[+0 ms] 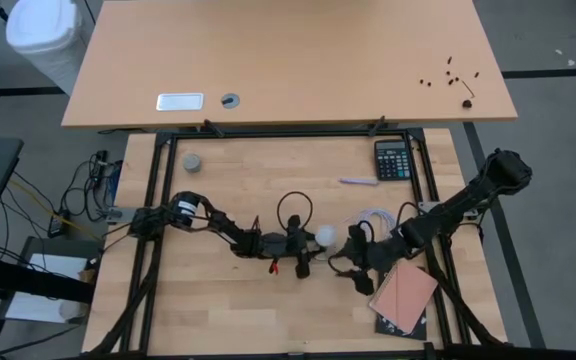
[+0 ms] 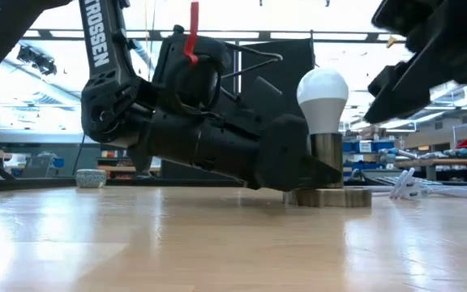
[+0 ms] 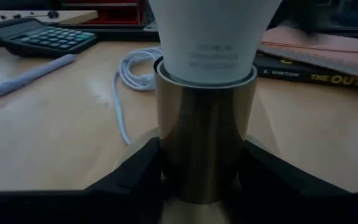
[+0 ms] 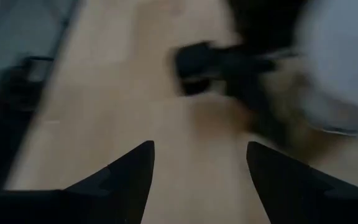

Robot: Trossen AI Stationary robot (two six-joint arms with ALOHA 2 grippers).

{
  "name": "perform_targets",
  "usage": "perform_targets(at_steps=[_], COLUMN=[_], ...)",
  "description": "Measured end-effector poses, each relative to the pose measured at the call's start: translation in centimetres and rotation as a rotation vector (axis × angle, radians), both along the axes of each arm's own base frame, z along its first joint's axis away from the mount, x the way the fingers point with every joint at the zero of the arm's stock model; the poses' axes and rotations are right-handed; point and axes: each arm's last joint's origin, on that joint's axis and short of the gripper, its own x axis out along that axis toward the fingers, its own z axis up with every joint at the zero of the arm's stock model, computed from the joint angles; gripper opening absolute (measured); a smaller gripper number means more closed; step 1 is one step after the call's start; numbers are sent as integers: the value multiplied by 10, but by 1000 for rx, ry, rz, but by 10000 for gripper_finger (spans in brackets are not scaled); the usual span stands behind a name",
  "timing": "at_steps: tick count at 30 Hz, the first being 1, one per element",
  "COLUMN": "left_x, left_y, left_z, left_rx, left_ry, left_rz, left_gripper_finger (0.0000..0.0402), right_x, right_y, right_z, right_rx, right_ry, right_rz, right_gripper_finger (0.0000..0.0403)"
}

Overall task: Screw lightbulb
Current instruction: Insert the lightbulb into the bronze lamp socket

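The left end effector (image 3: 201, 180) clamped the brass socket (image 3: 205, 134) in which the lightbulb (image 2: 323, 99) stood upright on the table (image 1: 218, 300), while the right end effector (image 4: 199, 171) hovered open beside it (best lowered squarely over the bulb, then twisted gently)

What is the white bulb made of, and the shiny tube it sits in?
The lightbulb looks like matte white plastic or frosted glass; its even, dull surface leaves that open. The socket tube looks like brushed brass-toned metal, from its soft sheen and reflections.
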Motion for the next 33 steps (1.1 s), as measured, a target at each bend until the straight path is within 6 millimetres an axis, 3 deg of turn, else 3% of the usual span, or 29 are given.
perform_targets(at_steps=[6, 13, 20, 27, 33], left_x=[0, 0, 0, 0, 0], left_y=[-3, -6, -4, 2, -1], left_z=[0, 1, 1, 0, 0], left_rx=[15, 18, 11, 3, 21], left_ry=[0, -7, -9, -6, 1], left_rz=[-86, -163, -67, 77, 0], left_gripper_finger=[193, 193, 193, 193, 193], right_x=[2, 13, 13, 7, 2], right_y=[-21, -31, -24, -2, -11], right_z=[-6, 0, 1, 7, -3], right_rx=[-74, -54, -22, 36, -50], right_ry=[56, -2, -18, -67, 18], right_rz=[-156, -99, -46, 59, -76], right_gripper_finger=[264, 264, 262, 249, 245])
